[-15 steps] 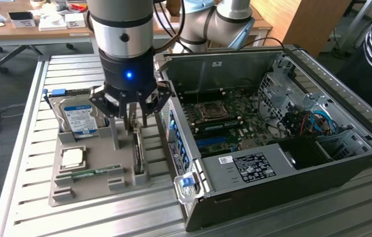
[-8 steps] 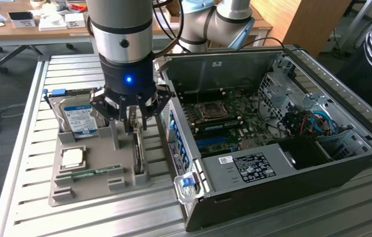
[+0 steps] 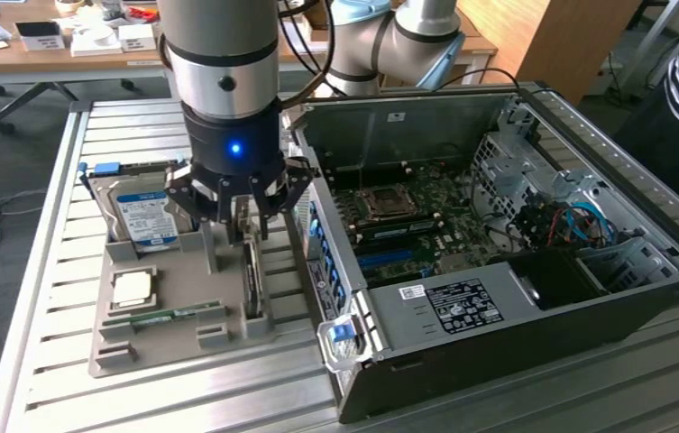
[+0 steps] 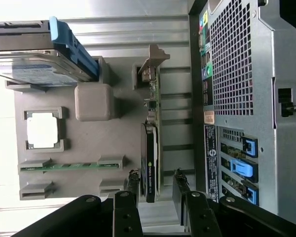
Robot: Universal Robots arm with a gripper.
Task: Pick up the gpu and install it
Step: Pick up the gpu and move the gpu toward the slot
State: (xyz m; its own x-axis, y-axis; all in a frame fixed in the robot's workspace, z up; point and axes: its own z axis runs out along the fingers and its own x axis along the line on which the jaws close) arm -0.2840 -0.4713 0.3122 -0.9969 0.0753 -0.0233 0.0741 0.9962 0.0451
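Pick-up step: black claw [image 4: 156,175], fingers spread, is straddling the upright dark-green gpu card [image 4: 149,158] in grey tray [image 4: 89,143]; needing centred squeeze.

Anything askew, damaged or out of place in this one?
Nothing stands out: the gpu stands on edge in its tray slot, the drive and RAM sit in theirs, and the gripper straddles the gpu.

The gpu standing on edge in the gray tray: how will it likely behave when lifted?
Probably stiff: the gpu is a rigid board with a metal bracket. Likely end-heavy, since the black cooler covers one end only, so it may tilt. Standing on its thin edge, it could tip if nudged.
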